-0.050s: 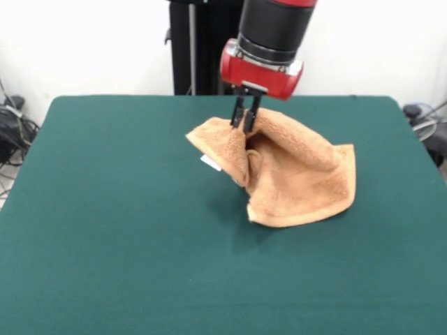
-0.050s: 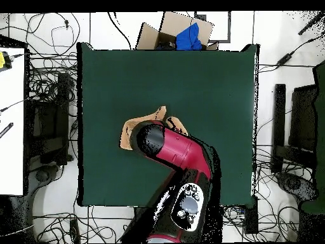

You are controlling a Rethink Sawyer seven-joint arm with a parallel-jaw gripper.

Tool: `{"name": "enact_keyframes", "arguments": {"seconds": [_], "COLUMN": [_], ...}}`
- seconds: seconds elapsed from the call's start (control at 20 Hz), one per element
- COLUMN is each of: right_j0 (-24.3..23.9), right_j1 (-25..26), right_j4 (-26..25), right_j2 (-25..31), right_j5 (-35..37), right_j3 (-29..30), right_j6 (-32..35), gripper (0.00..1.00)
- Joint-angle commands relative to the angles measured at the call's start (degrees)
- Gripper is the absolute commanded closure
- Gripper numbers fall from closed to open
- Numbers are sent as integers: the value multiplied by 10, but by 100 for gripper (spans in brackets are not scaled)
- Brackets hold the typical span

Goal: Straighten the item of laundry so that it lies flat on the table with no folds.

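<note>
In the front view, the gripper (image 1: 246, 120) hangs below the red wrist of the arm (image 1: 269, 42), its two black fingers (image 1: 238, 113) drawn close together and pinching a raised fold of the towel (image 1: 293, 174). The towel sits on the table (image 1: 105, 230) slightly right of centre and toward the far side. It is bunched rather than flat: the pinched part stands up in a peak, one flap falls to the left and another spreads to the right and near side, where its hemmed edge rests on the green cloth. A small white tag (image 1: 210, 162) shows at the left flap's lower edge. In the overhead view, the arm (image 2: 174, 152) reaches over the table (image 2: 209, 82) from the bottom edge and covers most of the towel (image 2: 154, 116); only orange edges show beside and beyond the wrist, and the gripper is hidden beneath it. Beyond the table's top edge stands an open cardboard box (image 2: 174, 25) holding a blue item (image 2: 188, 38); what it is cannot be told. Cables (image 2: 51, 70) lie on the floor around the table.
</note>
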Motion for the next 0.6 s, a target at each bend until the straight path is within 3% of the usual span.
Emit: {"name": "enact_keyframes", "arguments": {"seconds": [0.05,0.6], "right_j0": [-14,-14], "right_j1": [-26,-50], "right_j4": [-32,-39], "right_j2": [49,45], "right_j5": [24,77], "right_j3": [61,52], "right_j6": [58,56], "gripper": [100,100]}}
